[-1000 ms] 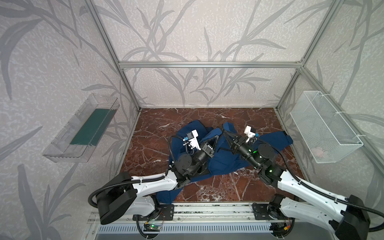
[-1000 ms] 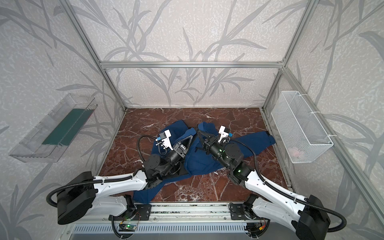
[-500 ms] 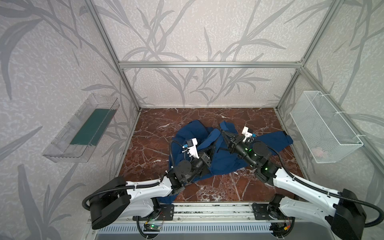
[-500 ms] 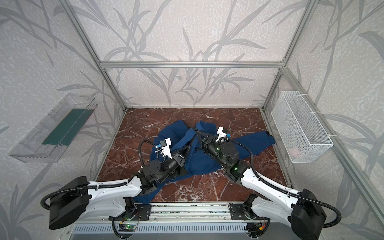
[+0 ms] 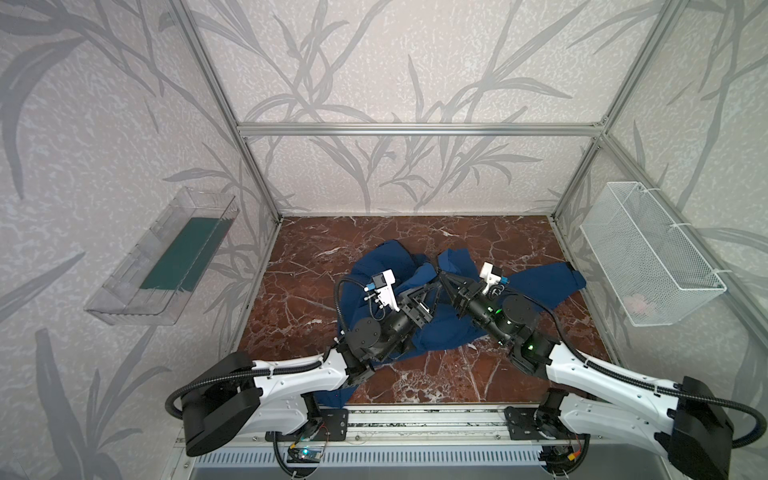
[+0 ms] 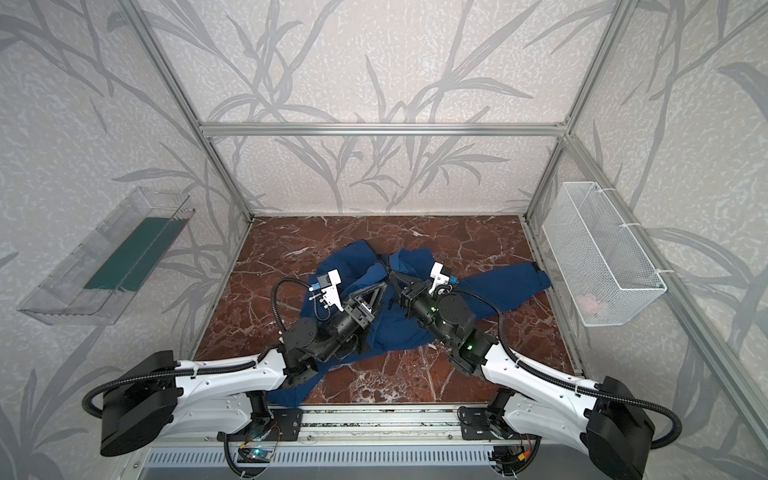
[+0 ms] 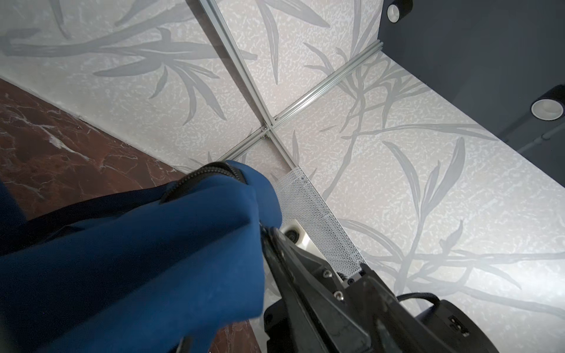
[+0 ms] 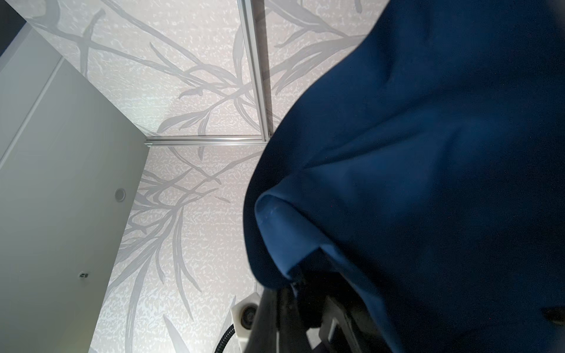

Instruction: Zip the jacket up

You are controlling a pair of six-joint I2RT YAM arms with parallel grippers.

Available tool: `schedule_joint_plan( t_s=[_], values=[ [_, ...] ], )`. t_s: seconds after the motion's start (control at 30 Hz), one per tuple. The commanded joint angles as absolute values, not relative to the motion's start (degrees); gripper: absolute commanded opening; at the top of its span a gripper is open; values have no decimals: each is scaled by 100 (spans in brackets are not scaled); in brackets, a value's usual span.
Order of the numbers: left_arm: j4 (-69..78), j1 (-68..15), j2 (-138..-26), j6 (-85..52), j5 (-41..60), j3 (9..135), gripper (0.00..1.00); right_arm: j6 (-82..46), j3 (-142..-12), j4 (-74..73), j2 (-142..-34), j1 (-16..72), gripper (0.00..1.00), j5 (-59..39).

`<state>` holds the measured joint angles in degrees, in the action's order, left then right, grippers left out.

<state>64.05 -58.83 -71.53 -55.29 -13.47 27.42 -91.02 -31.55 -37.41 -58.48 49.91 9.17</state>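
Aligning zipper [image 7: 211, 172] halves: right gripper [image 5: 443, 276] clamps the jacket [image 5: 440, 332] edge, left gripper [image 5: 430, 291] can't tell; next probably regrasp opposite edge.

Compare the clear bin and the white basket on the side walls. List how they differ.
The clear bin is see-through plastic; the white basket is wire mesh. In both top views the bin hangs on the left wall, the basket on the right. The bin holds a dark green sheet; the basket a small pale pink thing, too blurred to name. Both are long, open-topped and wall-mounted.
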Motion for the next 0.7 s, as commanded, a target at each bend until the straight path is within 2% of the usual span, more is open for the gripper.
schedule_joint_plan(
  t_s=[0.0, 0.03, 0.07, 0.23, 0.37, 0.47, 0.67],
  values=[
    [7019, -5878, -7454, -6029, -1709, 2908, 93, -8889, -3032, -4065, -5595, 5104, 0, 1173],
    [7191, -5877, -7566, -6108, -1745, 2910, 98, -8816, -3009, -4091, -5545, 5143, 0, 1205],
    [7323, -5871, -7652, -6161, -1775, 2896, 99, -8788, -2983, -4107, -5517, 5188, 0, 1250],
    [7758, -5888, -7939, -6282, -1960, 2909, 99, -8752, -2715, -4705, -5594, 5464, 0, 1507],
    [7972, -5881, -8006, -6279, -2015, 2875, 95, -8754, -2622, -4833, -5600, 5513, 0, 1591],
    [8054, -5888, -8100, -6429, -2136, 2849, 89, -8700, -2593, -4814, -5534, 5536, 0, 1637],
    [8120, -5878, -8336, -6574, -2133, 2992, 67, -8664, -2497, -4720, -5398, 5624, 0, 1736]
  ],
)
